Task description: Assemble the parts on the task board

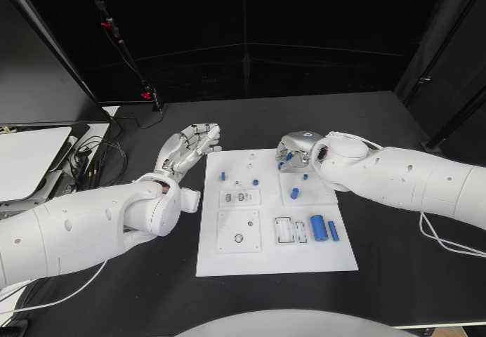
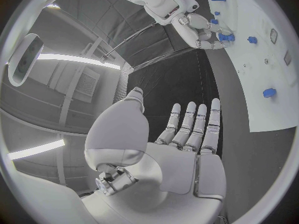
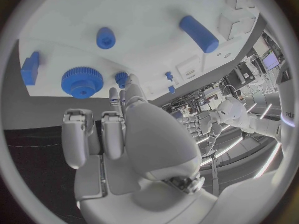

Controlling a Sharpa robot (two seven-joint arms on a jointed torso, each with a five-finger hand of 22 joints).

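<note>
Black surface [image 1: 152, 309] spreads under both white arms, with dark curtains closing the room behind it. Nearest the robot, the flat white rectangular task board [image 1: 273, 263] lies in the middle, and its near half carries two blue cylinders [image 1: 318, 227] lying side by side, just beside a pair of white slotted holders. Further up the board, a small blue peg [image 1: 295, 192] stands near the middle, and smaller blue pieces dot the far part.

Beside the board's left edge, off the plate, the left hand [image 1: 187, 151] is stretched flat; its wrist view shows the fingers [image 2: 190, 124] straight, side by side and holding nothing — the board runs along one side of them.

At the board's far right corner the right hand [image 1: 293, 153] hovers with its fingers [image 3: 93, 134] pointing down at the plate. From the head the arm hides what lies beneath, but the right wrist view reveals a toothed blue gear [image 3: 81, 81] just ahead of the fingertips, a blue block [image 3: 29, 68] beside it, a short blue bushing [image 3: 105, 37] and a long blue cylinder [image 3: 199, 33] further off. Nothing is gripped; these fingers stand loosely apart.
</note>
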